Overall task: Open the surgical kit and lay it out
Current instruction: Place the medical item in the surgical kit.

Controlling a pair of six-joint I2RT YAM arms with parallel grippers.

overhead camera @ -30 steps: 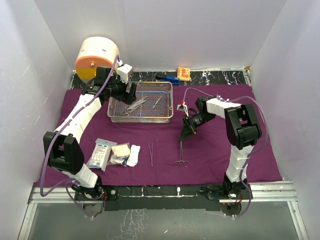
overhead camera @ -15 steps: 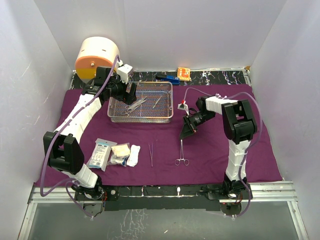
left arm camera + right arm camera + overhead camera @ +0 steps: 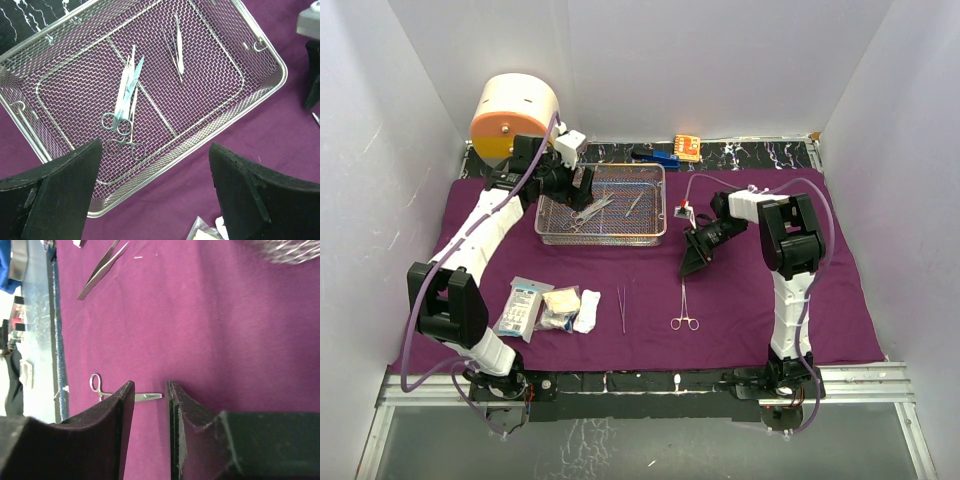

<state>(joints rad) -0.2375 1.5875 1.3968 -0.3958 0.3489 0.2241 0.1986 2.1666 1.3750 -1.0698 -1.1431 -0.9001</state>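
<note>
Surgical kit partly laid out on large purple cloth wrap point(image 3: 740, 310).
Left gripper point(image 3: 155, 150) wide apart above rectangular silver wire-mesh tray point(image 3: 215, 70) holding steel scissors point(image 3: 122, 100) and tweezers point(image 3: 177, 45); right gripper point(image 3: 150, 390) slightly parted, clamping nothing, over small steel forceps point(image 3: 684, 308) lying flat on cloth.

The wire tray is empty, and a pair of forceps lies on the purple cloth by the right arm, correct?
No: the wire tray is not empty; the left wrist view shows ring-handled instruments and tweezers in it. The forceps do lie on the purple cloth by the right arm.
</note>
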